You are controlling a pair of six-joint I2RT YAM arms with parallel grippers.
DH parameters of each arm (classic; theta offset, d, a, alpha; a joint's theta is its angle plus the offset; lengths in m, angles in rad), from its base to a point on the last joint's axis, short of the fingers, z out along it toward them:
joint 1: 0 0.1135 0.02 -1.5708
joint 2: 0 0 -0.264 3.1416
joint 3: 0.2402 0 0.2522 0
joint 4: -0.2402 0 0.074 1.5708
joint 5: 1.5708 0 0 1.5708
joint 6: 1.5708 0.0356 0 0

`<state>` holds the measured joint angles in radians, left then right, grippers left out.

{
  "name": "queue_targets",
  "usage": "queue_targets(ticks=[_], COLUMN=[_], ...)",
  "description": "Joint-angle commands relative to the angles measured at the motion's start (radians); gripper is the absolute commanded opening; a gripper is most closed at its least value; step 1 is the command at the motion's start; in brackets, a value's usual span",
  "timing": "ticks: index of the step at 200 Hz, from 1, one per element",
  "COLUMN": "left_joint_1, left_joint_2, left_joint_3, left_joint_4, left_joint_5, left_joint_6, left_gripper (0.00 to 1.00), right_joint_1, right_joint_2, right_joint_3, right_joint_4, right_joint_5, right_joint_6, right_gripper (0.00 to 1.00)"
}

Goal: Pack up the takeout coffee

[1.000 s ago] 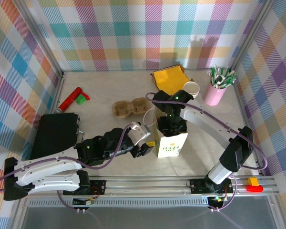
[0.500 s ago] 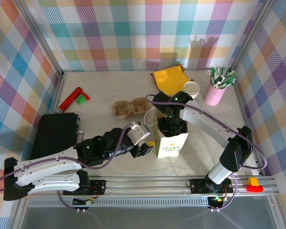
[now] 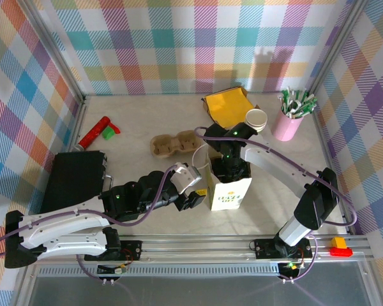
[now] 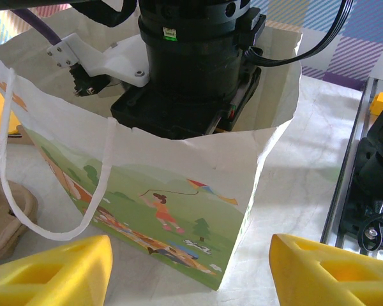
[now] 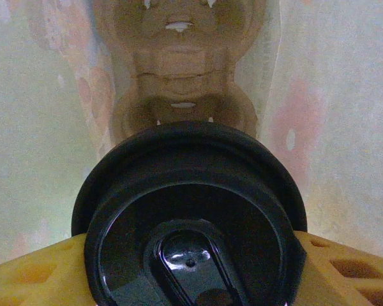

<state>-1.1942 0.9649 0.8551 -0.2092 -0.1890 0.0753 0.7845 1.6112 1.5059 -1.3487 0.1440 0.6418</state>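
While the right gripper (image 5: 191, 274) reaches down inside the paper bag (image 3: 230, 191), its jaws clasp the black-lidded takeout coffee (image 5: 191, 191) above a brown cup carrier (image 5: 179, 76). The left gripper (image 4: 191, 268) hangs at the bag's 9 o'clock, jaws released.

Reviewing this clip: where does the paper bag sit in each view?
Top external: bag stands just right of centre, the right arm's wrist in its mouth.
Left wrist: bag in the middle, printed side toward the camera.
Right wrist: seen from inside, pale walls on both sides behind the black lid.
Shared landmark: the right arm's wrist in the bag's mouth.
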Motion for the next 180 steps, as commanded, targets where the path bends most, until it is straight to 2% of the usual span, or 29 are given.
queue_targets(ticks=[1,180], left_joint_1=[0.010,0.010], left_joint_2=[-0.018,-0.015], left_joint_3=[0.014,0.022], left_joint_4=[0.017,0.021], left_joint_5=[-0.013,-0.015], left_joint_6=[-0.005,-0.008], left_gripper=[0.66,0.66], right_joint_1=[0.001,0.008], right_joint_2=[0.007,-0.007], right_joint_3=[-0.006,0.047], right_joint_4=[-0.003,-0.027], right_joint_5=[-0.014,0.011], right_joint_6=[-0.008,-0.010], right_gripper=[0.51,0.51])
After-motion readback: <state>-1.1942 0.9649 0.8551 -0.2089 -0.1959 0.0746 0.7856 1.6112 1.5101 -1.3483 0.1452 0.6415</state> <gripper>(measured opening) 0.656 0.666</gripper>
